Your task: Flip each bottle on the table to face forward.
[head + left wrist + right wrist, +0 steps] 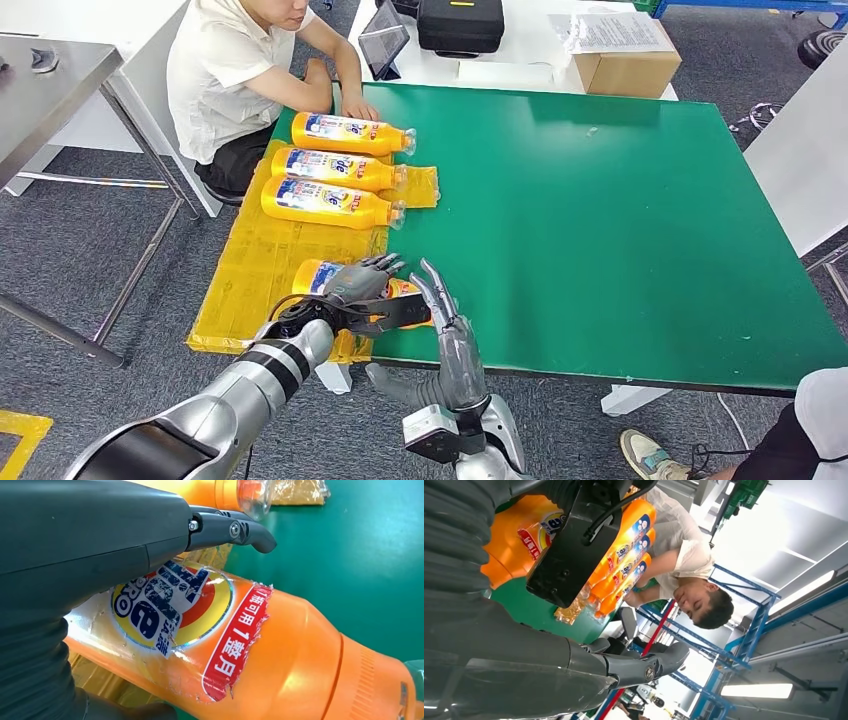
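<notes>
Green table (pixel 620 220), yellow sheet (pixel 250 250) along its left edge; three orange bottles (pixel 330 168) lie upper left by a seated person (pixel 235 75). Fourth bottle (pixel 318 275) at lower centre, left hand (pixel 365 285) open just over it. Right hand (pixel 445 310) just beside, fingers spread, empty
</notes>
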`<control>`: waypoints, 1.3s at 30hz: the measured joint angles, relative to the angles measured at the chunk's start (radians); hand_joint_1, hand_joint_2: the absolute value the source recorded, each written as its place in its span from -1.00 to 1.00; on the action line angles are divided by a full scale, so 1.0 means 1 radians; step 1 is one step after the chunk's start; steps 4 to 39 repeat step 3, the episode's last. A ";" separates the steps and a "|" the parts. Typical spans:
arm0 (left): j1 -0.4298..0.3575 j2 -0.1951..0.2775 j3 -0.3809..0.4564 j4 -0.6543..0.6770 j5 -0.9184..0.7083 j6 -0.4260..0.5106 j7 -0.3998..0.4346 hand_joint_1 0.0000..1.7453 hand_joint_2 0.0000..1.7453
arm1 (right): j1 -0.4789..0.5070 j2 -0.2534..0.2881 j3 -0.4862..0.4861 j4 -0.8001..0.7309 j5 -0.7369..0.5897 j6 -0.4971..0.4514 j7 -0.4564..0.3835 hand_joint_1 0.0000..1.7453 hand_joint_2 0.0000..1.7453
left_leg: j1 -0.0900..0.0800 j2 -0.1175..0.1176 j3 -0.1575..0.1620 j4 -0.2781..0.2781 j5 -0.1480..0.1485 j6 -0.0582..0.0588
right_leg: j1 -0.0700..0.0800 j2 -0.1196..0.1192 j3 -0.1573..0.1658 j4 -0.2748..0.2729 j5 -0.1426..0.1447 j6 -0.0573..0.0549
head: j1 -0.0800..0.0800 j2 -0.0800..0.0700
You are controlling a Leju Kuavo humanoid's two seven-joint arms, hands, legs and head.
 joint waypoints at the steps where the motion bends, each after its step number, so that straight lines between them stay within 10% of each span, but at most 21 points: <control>1: -0.004 0.001 -0.003 0.002 0.000 -0.013 0.001 -1.00 1.00 | -0.002 0.000 0.002 0.002 -0.002 -0.001 0.000 -1.00 1.00 | 0.000 0.000 0.000 0.000 0.000 0.000 | 0.000 0.000 0.000 0.000 0.000 0.000 | 0.000 0.000; 39: -0.010 0.002 -0.007 0.004 0.001 -0.032 0.001 -1.00 1.00 | -0.005 0.000 0.005 0.004 -0.004 -0.003 0.000 -1.00 1.00 | 0.000 0.000 0.001 0.000 0.000 0.000 | 0.000 0.000 0.001 0.000 0.000 0.000 | 0.000 0.000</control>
